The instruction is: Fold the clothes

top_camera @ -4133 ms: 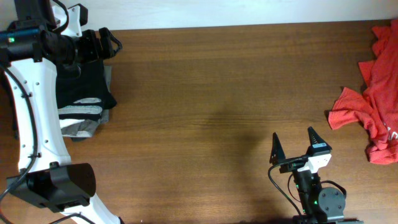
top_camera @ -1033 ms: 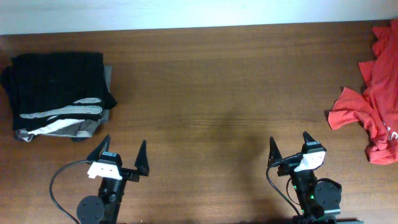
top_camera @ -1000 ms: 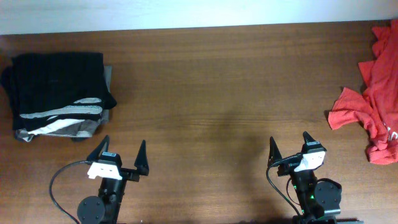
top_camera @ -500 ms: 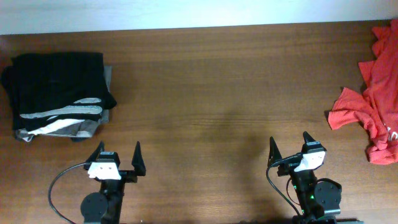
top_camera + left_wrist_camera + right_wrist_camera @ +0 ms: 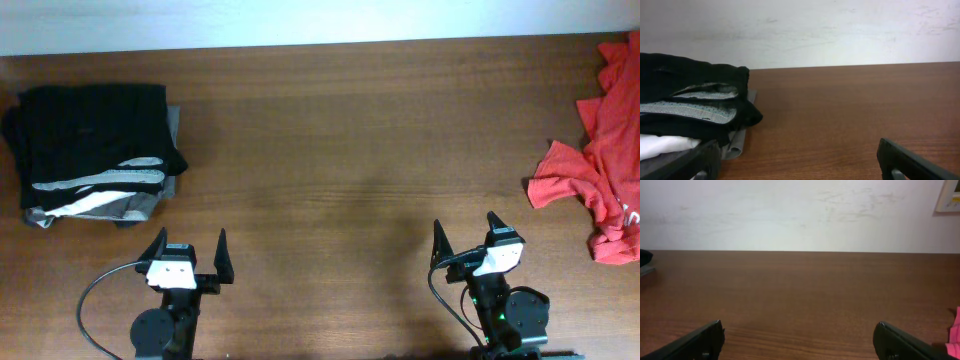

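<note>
A folded stack of clothes lies at the table's far left: a black garment on top, a grey one with a white stripe under its front edge. The left wrist view shows the same stack ahead and to the left. A red-orange garment lies crumpled at the right edge; a sliver of it shows in the right wrist view. My left gripper stands open near the front edge, below the stack, holding nothing. My right gripper is open and empty at the front right, well left of the red-orange garment.
The brown wooden table spreads between the stack and the red-orange garment. A pale wall rises behind the table's far edge. Both arm bases sit at the front edge.
The left arm came back from the stack at the far left to the front edge and settled, turning slightly over the last second. The right arm has dipped and turned slightly.
</note>
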